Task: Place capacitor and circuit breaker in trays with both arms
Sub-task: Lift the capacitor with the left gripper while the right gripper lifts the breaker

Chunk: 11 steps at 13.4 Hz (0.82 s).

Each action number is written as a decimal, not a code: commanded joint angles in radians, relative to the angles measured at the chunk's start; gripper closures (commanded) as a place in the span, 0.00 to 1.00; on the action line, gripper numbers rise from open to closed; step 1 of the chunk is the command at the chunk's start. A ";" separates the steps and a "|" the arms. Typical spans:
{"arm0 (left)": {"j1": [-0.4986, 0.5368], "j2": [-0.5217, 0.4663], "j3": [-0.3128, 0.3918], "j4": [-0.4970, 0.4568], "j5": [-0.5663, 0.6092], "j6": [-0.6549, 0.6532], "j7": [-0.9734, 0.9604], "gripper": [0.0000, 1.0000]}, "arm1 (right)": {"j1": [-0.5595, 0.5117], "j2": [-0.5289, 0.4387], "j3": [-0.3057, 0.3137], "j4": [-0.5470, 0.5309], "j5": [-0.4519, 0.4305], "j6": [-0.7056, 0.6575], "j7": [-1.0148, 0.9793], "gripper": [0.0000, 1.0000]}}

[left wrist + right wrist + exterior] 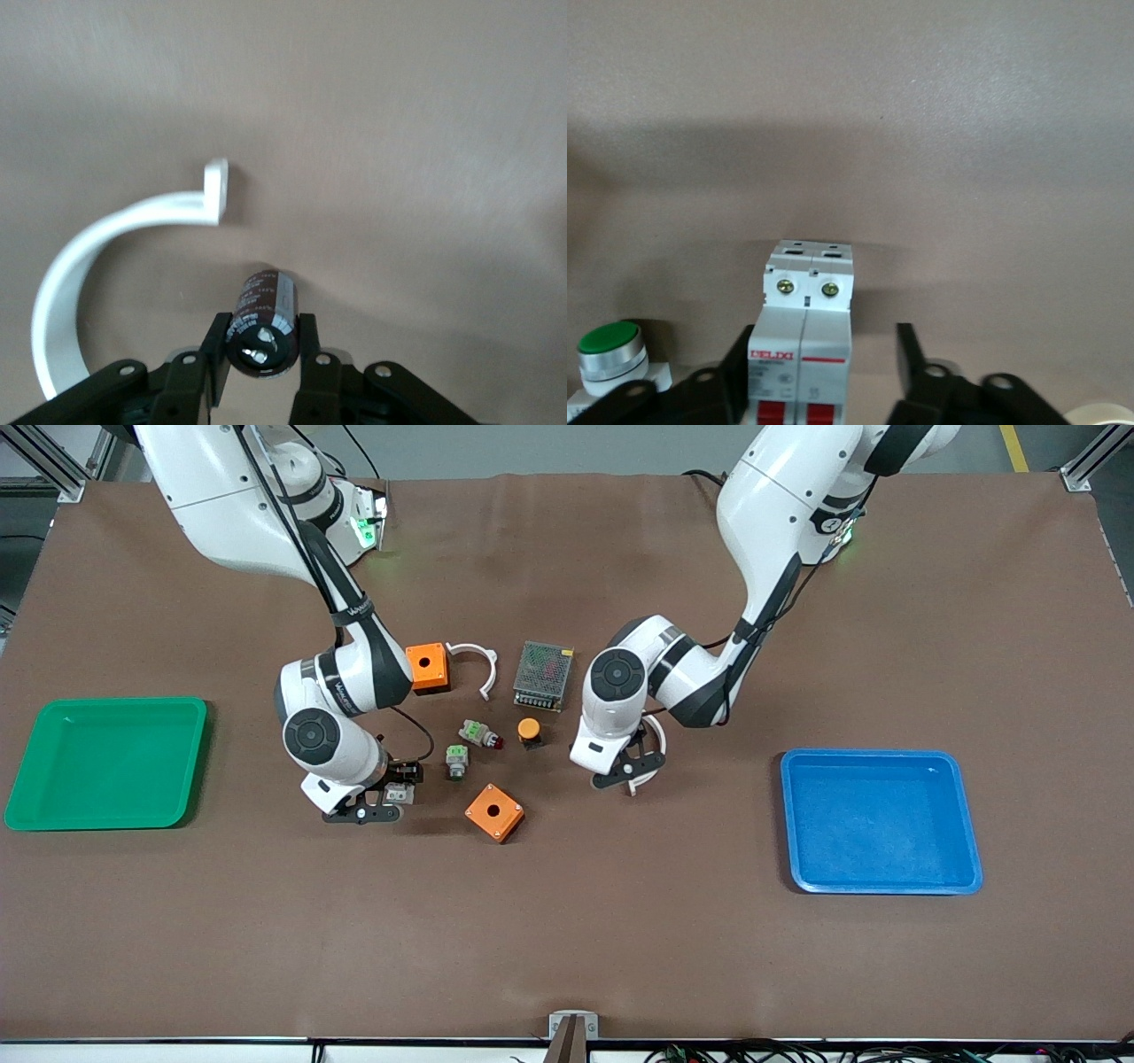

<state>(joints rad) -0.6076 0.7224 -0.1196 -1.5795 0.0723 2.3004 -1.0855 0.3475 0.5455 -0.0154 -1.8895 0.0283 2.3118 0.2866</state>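
The capacitor (263, 320), a small black cylinder with a shiny end, lies between the fingers (215, 354) of my left gripper (261, 341), which press on both its sides, low at the table. In the front view the left gripper (631, 766) hides it. The circuit breaker (802, 345), light grey with red toggles, lies on the table between the fingers of my right gripper (822, 341). One finger (740, 372) touches it and the other (908, 354) stands apart. In the front view the breaker (400, 790) shows at the right gripper (390, 795).
A white curved clip (66, 266) lies beside the left gripper. Between the arms are two orange boxes (428, 668) (494, 812), two green-topped grey parts (478, 732) (456, 760), an orange-capped button (529, 731), a mesh-covered box (542, 676) and another clip (474, 660). Green tray (106, 762) and blue tray (877, 819) stand at the table's ends.
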 commanded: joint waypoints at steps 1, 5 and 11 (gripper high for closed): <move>0.067 -0.072 0.000 -0.011 0.018 -0.009 0.082 0.99 | -0.002 -0.019 0.006 -0.020 0.030 0.011 0.003 0.70; 0.175 -0.153 -0.002 -0.016 0.018 -0.070 0.257 0.99 | -0.024 -0.071 0.003 -0.013 0.038 -0.008 -0.001 0.85; 0.344 -0.248 -0.002 -0.017 0.018 -0.202 0.566 0.99 | -0.258 -0.223 -0.003 0.114 0.035 -0.363 -0.162 0.85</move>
<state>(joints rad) -0.3054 0.5197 -0.1134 -1.5714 0.0741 2.1358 -0.5995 0.1938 0.3752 -0.0316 -1.8099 0.0438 2.0574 0.2319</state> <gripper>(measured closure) 0.661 0.604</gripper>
